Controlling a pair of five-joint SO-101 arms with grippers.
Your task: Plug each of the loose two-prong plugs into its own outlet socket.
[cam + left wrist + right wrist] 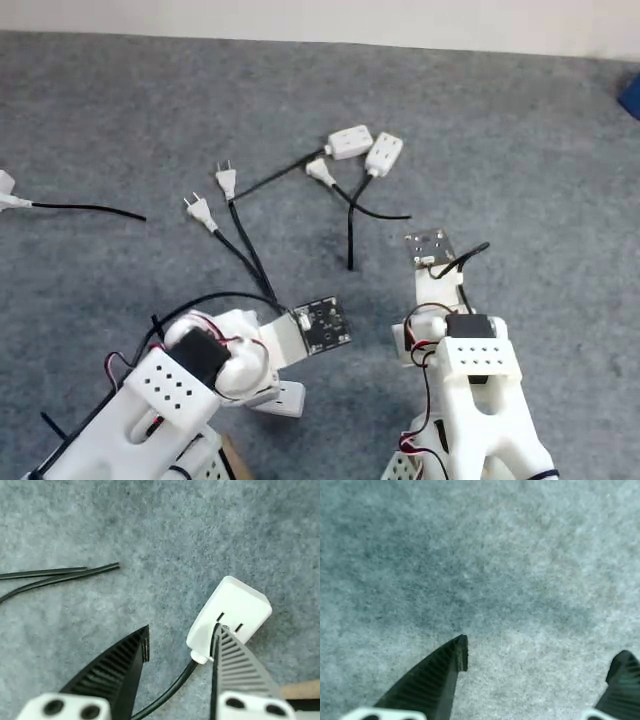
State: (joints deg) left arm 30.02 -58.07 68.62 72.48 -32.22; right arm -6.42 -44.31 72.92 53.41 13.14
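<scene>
Nearest the arm bases, we find the left gripper [181, 630] with its fingers spread over the grey mat [150, 525]. A white outlet socket [231, 614] lies slot-face up against the tip of one finger [235, 660] rather than centred between the two. We judge that closing from this position could shove the socket sideways, or pinch its black cord [167, 692], which runs out between the jaws. Alongside, the right gripper [542, 647] hangs spread wide above the mat, holding nothing. Farther out, the first loose plug [226, 180] and the second loose plug [199, 209] lie near each other, prongs pointing away from the arms. Their cords [245, 255] run back toward the left arm, and we consider that any sweep of that arm could drag them and turn the plugs. Farthest off, one far socket [349, 141] touches the other far socket [384, 152], with a third plug [320, 171] just beside them, so gripping one may disturb its neighbour. The prongs are slim, and a slight tilt at insertion would likely make them miss the slots.
</scene>
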